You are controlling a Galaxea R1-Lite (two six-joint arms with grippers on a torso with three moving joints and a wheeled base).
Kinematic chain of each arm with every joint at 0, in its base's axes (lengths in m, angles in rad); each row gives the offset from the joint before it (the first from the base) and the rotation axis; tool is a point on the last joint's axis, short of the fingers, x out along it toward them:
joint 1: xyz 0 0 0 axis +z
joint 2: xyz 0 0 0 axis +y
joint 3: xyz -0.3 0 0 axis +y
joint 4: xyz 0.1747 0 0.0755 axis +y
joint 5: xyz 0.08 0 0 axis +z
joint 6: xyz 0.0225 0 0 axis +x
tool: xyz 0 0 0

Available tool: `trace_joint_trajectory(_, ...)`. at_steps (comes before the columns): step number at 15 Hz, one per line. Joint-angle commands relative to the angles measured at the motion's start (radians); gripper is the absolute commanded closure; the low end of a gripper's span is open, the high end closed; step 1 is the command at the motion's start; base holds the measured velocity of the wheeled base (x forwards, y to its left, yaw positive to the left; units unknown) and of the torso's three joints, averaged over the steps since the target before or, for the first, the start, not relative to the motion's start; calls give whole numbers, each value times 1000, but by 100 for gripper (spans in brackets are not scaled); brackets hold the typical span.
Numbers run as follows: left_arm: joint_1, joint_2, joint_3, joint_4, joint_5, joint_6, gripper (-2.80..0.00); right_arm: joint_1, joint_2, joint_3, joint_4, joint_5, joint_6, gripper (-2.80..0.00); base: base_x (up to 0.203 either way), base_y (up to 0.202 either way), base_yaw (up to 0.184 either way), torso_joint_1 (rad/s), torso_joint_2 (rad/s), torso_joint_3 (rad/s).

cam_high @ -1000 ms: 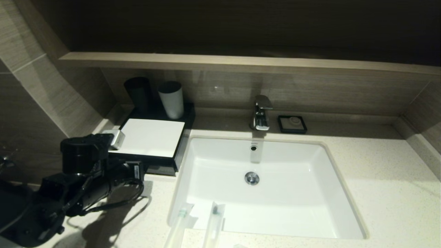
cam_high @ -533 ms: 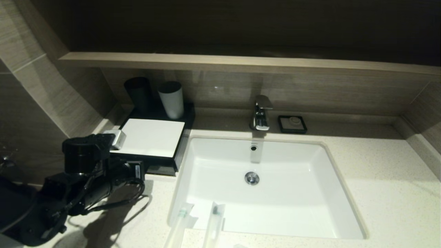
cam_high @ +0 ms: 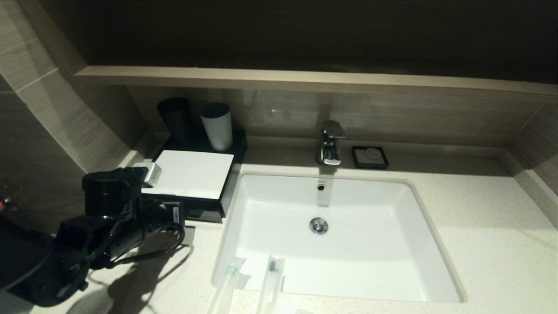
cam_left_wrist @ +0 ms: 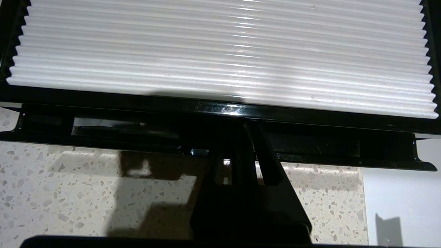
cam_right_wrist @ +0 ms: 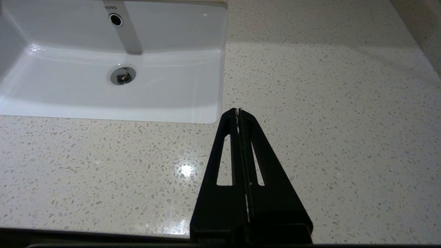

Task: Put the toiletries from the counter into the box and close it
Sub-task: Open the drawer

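Observation:
The box point(cam_high: 192, 174) is low and black with a white top panel, and stands on the counter point(cam_high: 479, 244) left of the basin. In the left wrist view its ribbed white panel point(cam_left_wrist: 220, 51) sits above the black drawer front point(cam_left_wrist: 327, 144). My left gripper point(cam_left_wrist: 246, 125) is shut, with its tips at the middle of the drawer front; it also shows in the head view point(cam_high: 185, 214). Two toiletries packets point(cam_high: 229, 283) point(cam_high: 271, 279) lie side by side over the basin's near rim. My right gripper point(cam_right_wrist: 238, 111) is shut and empty above bare counter, right of the basin.
A black cup point(cam_high: 174, 117) and a white cup point(cam_high: 216, 125) stand at the back of the box. The tap point(cam_high: 330, 143) and a small black soap dish point(cam_high: 370, 157) are behind the white basin point(cam_high: 392, 261). A wooden ledge point(cam_high: 305, 80) runs above.
My left arm has moved a little forward and to the right, closer to the box's drawer front. Nothing else has moved.

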Motion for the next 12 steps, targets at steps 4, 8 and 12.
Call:
trace_joint_trajectory(4, 0, 8, -4, -10, 1, -1, 0, 0, -1, 0, 0, 0, 0, 0, 0, 0, 0, 0, 0, 0)
trace_joint_trajectory(8, 0, 16, -17, -9, 1, 0, 0, 0, -1, 0, 0, 0, 1, 0, 0, 0, 0, 0, 0, 0)
trace_joint_trajectory(12, 0, 24, -23, -9, 1, 0, 0, 0, -1, 0, 0, 0, 0, 0, 0, 0, 0, 0, 0, 0)
